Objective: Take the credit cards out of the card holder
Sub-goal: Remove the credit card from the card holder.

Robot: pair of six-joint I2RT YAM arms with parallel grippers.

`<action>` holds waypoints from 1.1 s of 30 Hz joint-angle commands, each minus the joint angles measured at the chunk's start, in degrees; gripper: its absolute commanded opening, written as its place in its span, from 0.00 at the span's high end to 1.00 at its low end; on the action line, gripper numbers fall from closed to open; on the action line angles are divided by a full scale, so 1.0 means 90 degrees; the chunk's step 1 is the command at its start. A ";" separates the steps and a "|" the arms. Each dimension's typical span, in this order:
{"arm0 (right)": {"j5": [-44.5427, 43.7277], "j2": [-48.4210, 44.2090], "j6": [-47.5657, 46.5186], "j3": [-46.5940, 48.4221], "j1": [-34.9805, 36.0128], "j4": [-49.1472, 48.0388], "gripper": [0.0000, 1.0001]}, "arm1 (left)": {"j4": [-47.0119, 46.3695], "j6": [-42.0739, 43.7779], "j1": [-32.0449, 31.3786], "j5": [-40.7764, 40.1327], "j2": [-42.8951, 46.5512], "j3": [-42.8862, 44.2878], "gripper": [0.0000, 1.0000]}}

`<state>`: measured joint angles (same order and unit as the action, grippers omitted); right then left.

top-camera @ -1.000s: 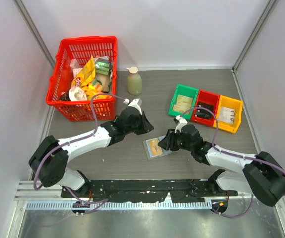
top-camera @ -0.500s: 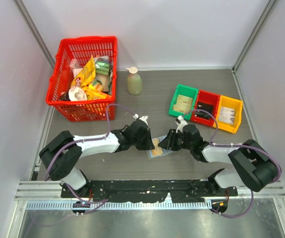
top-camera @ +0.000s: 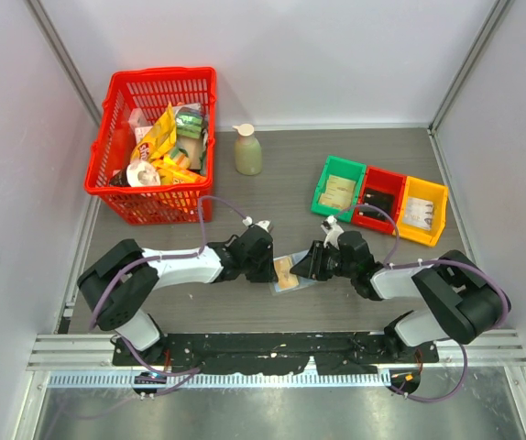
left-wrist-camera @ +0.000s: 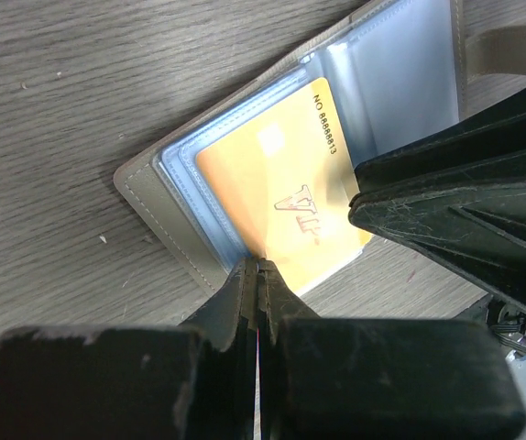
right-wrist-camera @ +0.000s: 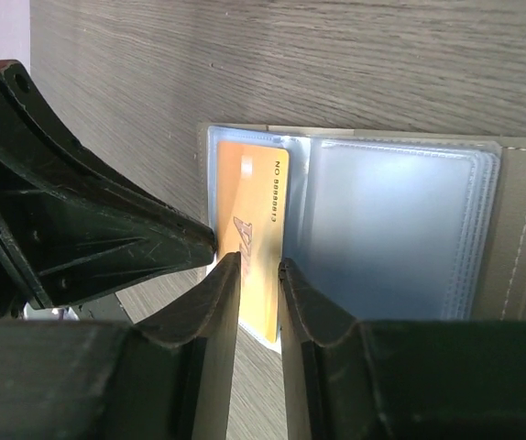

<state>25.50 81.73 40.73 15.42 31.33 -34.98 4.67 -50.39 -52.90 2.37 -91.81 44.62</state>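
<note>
The card holder (top-camera: 297, 279) lies open on the table between both grippers, grey-olive outside (left-wrist-camera: 153, 197), with light blue sleeves (right-wrist-camera: 391, 229). A yellow-orange credit card (left-wrist-camera: 277, 192) sits in its left sleeve, one end sticking past the sleeve edge (right-wrist-camera: 261, 312). My left gripper (top-camera: 270, 269) is shut, and its tips (left-wrist-camera: 258, 266) touch the card's near-left edge. My right gripper (top-camera: 311, 267) is narrowly open over the holder's other side. Its tips (right-wrist-camera: 258, 264) straddle the card's end with nothing pinched.
A red basket (top-camera: 153, 137) of snack packets stands at the back left. A green bottle (top-camera: 247, 151) is beside it. Green (top-camera: 338, 188), red (top-camera: 379, 197) and yellow (top-camera: 422, 209) bins sit at the right.
My left gripper has swung towards the near edge, from beside the basket to the holder's left edge. The right gripper has stayed at the holder.
</note>
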 commanded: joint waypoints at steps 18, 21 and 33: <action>0.0673 0.0362 0.0094 -0.0043 -0.0024 -0.1015 0.82 | 0.0672 0.0199 -0.0079 -0.0429 -0.0277 0.0091 1.00; 0.0653 0.0216 0.0054 -0.0112 -0.0063 -0.0947 0.89 | 0.0838 0.0238 -0.0069 -0.0468 -0.0336 0.0159 1.00; 0.0742 -0.0175 -0.0306 -0.0132 -0.0454 -0.0256 0.99 | 0.1161 0.0345 -0.0079 -0.0527 -0.0531 0.0296 1.00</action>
<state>30.55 83.81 40.53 14.00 28.23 -38.54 9.78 -49.08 -53.41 1.06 -93.47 48.07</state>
